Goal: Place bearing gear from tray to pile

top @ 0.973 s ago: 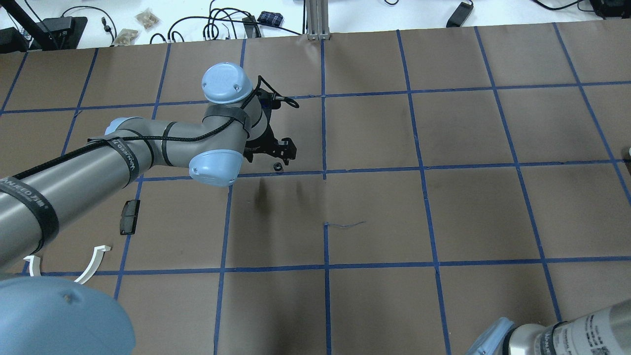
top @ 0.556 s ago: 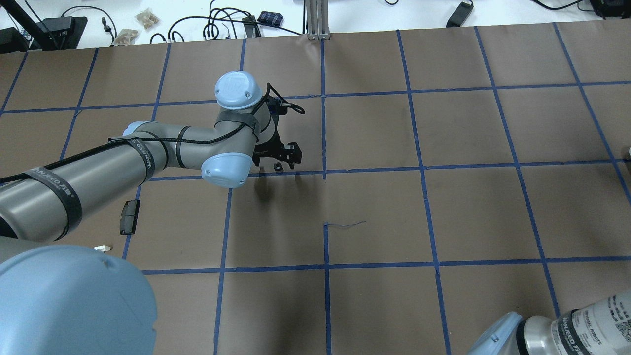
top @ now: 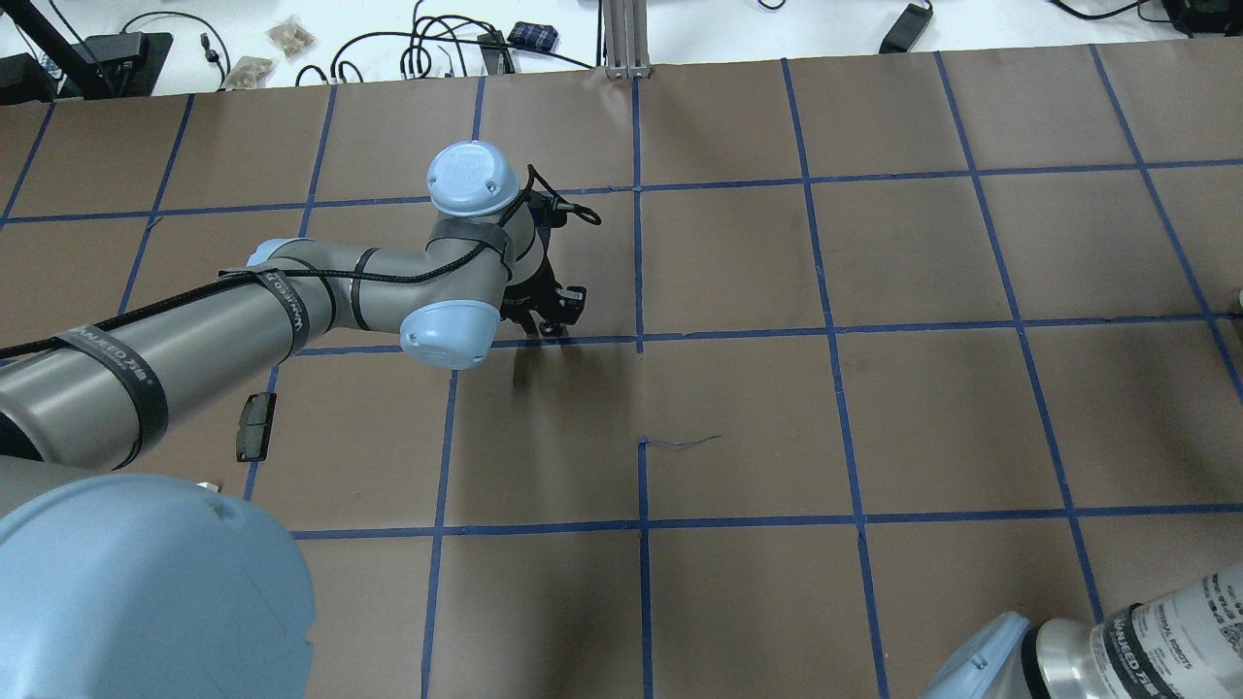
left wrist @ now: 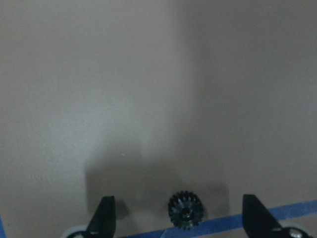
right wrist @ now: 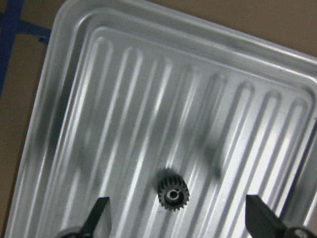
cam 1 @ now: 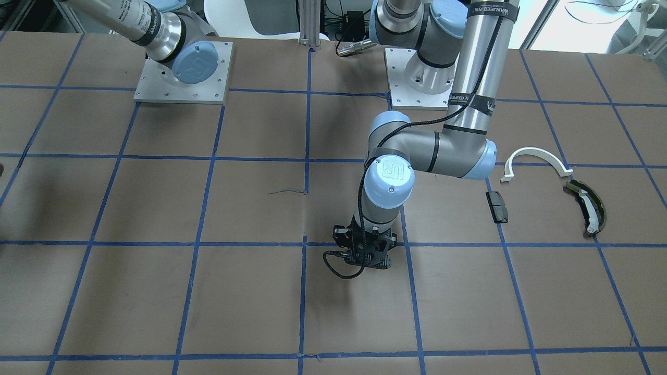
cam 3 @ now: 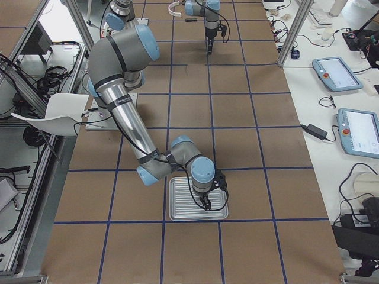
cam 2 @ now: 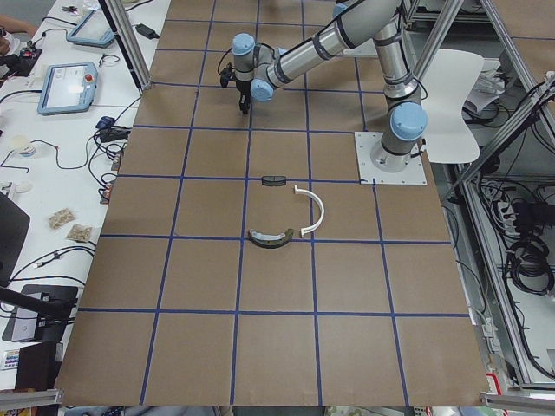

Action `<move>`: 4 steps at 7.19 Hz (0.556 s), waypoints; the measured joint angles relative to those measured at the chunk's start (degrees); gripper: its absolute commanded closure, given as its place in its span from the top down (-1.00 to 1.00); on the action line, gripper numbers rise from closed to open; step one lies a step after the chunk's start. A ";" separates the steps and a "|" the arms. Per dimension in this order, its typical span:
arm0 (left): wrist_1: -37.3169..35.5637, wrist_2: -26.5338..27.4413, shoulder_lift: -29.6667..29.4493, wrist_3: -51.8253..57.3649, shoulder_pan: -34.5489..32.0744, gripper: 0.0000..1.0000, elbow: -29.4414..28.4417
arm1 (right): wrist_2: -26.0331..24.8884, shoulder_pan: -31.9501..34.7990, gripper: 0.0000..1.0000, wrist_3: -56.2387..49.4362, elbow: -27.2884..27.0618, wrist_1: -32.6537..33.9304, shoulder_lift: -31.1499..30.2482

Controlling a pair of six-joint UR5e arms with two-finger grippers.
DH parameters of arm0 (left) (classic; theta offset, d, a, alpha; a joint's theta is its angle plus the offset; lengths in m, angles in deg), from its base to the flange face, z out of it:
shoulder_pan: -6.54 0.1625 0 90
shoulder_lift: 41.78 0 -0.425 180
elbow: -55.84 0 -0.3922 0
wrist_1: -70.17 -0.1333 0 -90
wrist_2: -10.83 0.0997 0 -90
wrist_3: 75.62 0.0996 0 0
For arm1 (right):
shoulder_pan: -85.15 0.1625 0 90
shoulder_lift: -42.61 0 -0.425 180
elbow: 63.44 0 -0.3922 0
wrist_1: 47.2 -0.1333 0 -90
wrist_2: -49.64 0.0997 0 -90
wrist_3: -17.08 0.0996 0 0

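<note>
Brown-paper table (top: 874,417), blue tape grid (top: 830,333), cluttered desks (cam 2: 43,186) alongside. Left gripper (left wrist: 179,218) spread over loose gear (left wrist: 184,209); right gripper (right wrist: 178,215) spread above tray (right wrist: 124,74) with bearing gear (right wrist: 173,196).

I see the table (top: 923,408) covered with brown paper, and blue tape lines (top: 832,330) divide it into squares. At its far edge stands an aluminium post (top: 621,39), with black cables (top: 437,49) and small packets (top: 289,37) on the white bench. From the right side, two teach pendants (cam 3: 337,74) lie on that bench, and a white chair (cam 3: 59,109) stands off the table
</note>
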 measured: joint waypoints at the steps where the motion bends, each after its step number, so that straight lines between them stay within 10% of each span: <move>1: 0.54 0.04 0.39 -0.04 0.15 -1.00 -0.04 | -0.14 0.00 0.56 -0.10 0.01 0.13 0.36; 4: 4.46 1.21 2.78 2.17 3.25 -1.00 -0.65 | -0.04 0.00 0.56 -0.15 0.04 0.88 0.90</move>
